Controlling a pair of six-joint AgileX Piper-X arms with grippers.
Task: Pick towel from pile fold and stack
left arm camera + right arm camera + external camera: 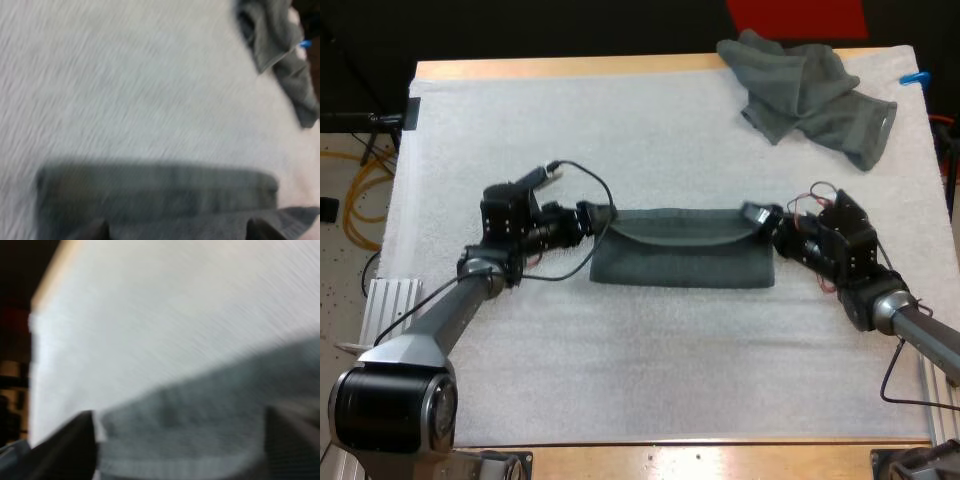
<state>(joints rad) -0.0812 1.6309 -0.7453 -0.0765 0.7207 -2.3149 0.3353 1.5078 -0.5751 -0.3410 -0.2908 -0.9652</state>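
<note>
A dark grey-green folded towel point(680, 262) stretches between the left gripper point(600, 218) and the right gripper point(762, 217) on a white mat point(620, 360). Each is open by one end, with the upper layer's edge raised. A crumpled towel point(810, 90) lies well beyond the right gripper.

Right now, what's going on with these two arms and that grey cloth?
Two robot arms appear to be mid-fold. The left gripper is at one end of the partly folded towel on the white mat, and the right gripper is at the other. A crumpled towel lies at the mat's far right corner.
</note>
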